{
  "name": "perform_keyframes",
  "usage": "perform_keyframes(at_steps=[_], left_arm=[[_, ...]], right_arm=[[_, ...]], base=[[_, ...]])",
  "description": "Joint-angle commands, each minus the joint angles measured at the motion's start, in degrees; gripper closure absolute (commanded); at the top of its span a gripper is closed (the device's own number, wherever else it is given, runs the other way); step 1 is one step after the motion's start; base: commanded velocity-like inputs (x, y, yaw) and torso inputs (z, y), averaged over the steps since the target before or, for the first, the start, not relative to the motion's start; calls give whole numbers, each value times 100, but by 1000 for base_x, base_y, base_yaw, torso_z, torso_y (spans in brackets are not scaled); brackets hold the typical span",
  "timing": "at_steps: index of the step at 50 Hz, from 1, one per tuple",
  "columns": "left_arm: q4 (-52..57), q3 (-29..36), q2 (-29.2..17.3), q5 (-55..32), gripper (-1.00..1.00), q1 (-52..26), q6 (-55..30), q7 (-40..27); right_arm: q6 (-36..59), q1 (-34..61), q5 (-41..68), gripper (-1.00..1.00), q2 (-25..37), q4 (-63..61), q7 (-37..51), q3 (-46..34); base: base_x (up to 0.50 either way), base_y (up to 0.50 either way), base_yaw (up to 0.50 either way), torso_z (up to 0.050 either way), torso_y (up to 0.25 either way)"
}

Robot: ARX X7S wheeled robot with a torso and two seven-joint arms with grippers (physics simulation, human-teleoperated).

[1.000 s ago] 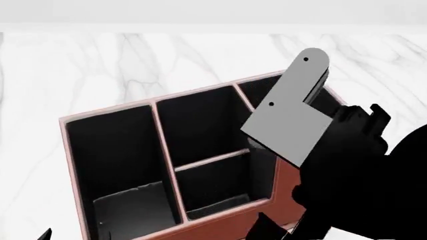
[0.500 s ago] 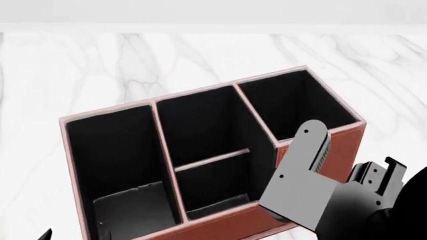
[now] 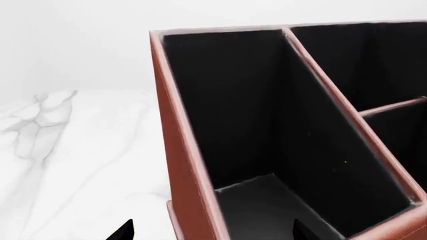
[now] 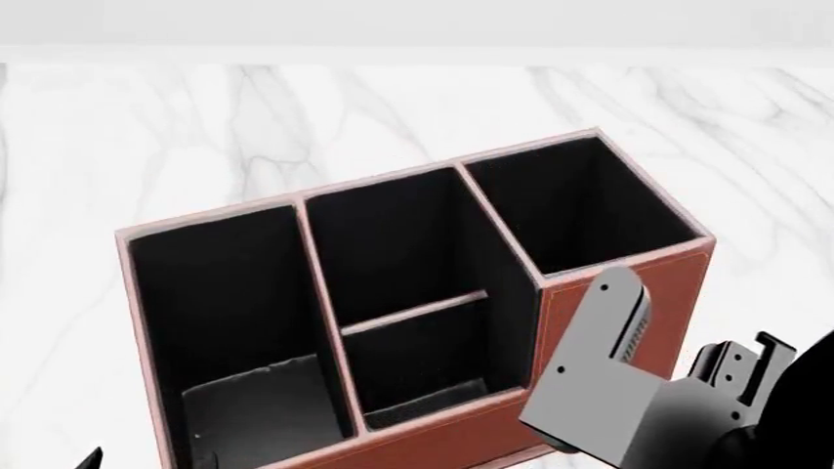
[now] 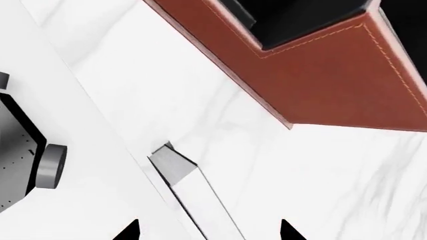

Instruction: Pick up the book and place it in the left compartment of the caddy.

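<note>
Nothing lies on the dark grey floor of the left compartment [image 4: 209, 293] of the reddish-brown caddy [image 4: 658, 293], which stands on the white marble counter [image 4: 195, 127]. The left wrist view looks down into that compartment at its bare grey floor, with the left fingers [image 3: 123, 231] spread apart and holding nothing. The right wrist view shows the caddy's stitched outer wall above the counter, with the right fingers [image 5: 130, 231] likewise apart and empty, while the head view alone takes in all the compartments at once.
</note>
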Motion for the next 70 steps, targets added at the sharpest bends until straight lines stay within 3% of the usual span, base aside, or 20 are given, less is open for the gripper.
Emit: perform_keyframes(at_steps=[1,27,65,66,70], left_arm=[[-25,34,-20,-26,-100,-21,11,-29],[-8,109,-74,-74,-100,-22,26,-100],[-34,216,-145,-143,-100,-31,62,-174],[-31,218,-146,-149,-100,-34,56,-176],[-40,228,-151,-153,-100,-36,68,-185]], right_arm=[[-282,-184,-523,-100,-79,83,-303,-228],[-1111,-1173,-1582,-100,-137,614,-876,-861],[-1425,-1711,-1933,-100,-14,1268,-825,-1166],[-1421,-1718,-1949,100,-26,1266,-848,-1188],[-1457,-1762,-1958,100,-54,1235,-866,-1214]], base=[[0,0,0,0,0],[0,0,0,0,0],[0,0,0,0,0],[0,0,0,0,0],[0,0,0,0,0]])
